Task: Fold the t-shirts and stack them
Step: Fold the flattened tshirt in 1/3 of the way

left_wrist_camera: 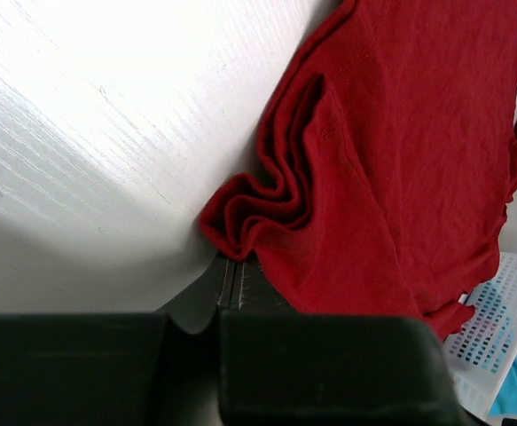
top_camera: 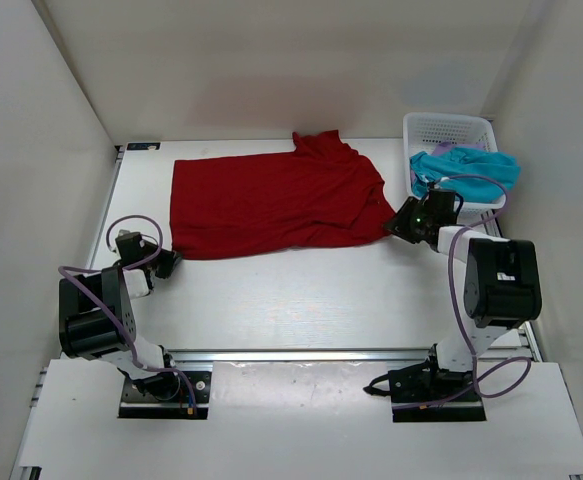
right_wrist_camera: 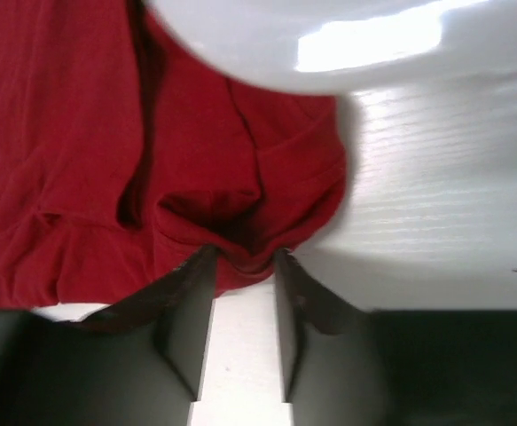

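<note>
- The red shirt (top_camera: 276, 205) lies spread flat mid-table, its near edge well apart from the arm bases.
- The left gripper (left_wrist_camera: 231, 271) is clenched on the shirt's near left corner, where the cloth is bunched.
- The right gripper (right_wrist_camera: 243, 259) is released, its jaws astride the near right edge.
- The teal shirt (top_camera: 468, 167) hangs over the rim of the basket (top_camera: 449, 128), far right.
</note>
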### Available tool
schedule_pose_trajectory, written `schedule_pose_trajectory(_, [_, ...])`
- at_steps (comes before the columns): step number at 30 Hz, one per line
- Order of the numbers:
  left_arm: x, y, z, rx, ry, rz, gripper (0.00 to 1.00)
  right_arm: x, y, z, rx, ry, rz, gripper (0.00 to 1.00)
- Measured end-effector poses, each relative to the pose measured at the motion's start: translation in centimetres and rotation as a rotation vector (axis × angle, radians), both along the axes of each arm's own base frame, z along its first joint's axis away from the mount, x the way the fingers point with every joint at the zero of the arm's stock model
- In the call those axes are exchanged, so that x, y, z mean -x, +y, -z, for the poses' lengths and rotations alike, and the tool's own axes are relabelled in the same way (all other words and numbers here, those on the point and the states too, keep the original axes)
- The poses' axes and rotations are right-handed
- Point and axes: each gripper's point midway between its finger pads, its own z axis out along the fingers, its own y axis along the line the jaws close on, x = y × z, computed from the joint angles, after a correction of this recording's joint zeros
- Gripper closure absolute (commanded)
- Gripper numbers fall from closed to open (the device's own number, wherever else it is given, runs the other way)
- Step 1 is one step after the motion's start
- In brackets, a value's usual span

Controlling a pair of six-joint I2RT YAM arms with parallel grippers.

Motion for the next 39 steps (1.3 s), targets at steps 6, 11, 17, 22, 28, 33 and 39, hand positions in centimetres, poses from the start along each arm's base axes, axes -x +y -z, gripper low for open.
schedule_pose_trajectory(6, [0.0,0.0,0.0,0.0,0.0,0.0,1.0,0.3,-0.7,1.7,-0.001,0.047,0.021,1.0])
schedule_pose_trajectory(11, [0.1,0.2,0.1,-0.003,0.009,-0.002,1.0,0.2,-1.3,2.1,0.004,0.049,0.05,1.0])
schedule_pose_trajectory(17, [0.6,1.7,0.1,-0.003,0.039,-0.014,1.0,4.8,-1.4,2.8,-0.01,0.111,0.123,1.0])
schedule_pose_trajectory(22, [2.1,3.6,-0.8,-0.036,0.065,-0.035,1.0,9.7,-1.2,2.4,-0.039,0.131,0.157,1.0])
schedule_pose_trajectory(28, [4.8,2.2,-3.1,-0.121,0.022,0.043,1.0,14.0,-2.0,0.7,-0.035,0.079,0.191,1.0])
schedule_pose_trajectory(33, [9.0,1.1,-1.7,-0.172,0.076,0.089,1.0,17.3,-2.0,0.7,-0.035,0.079,0.209,1.0])
schedule_pose_trajectory(39, [12.0,0.9,-0.8,-0.203,0.17,0.128,0.27,20.3,-1.4,1.5,-0.048,0.15,0.215,0.41])
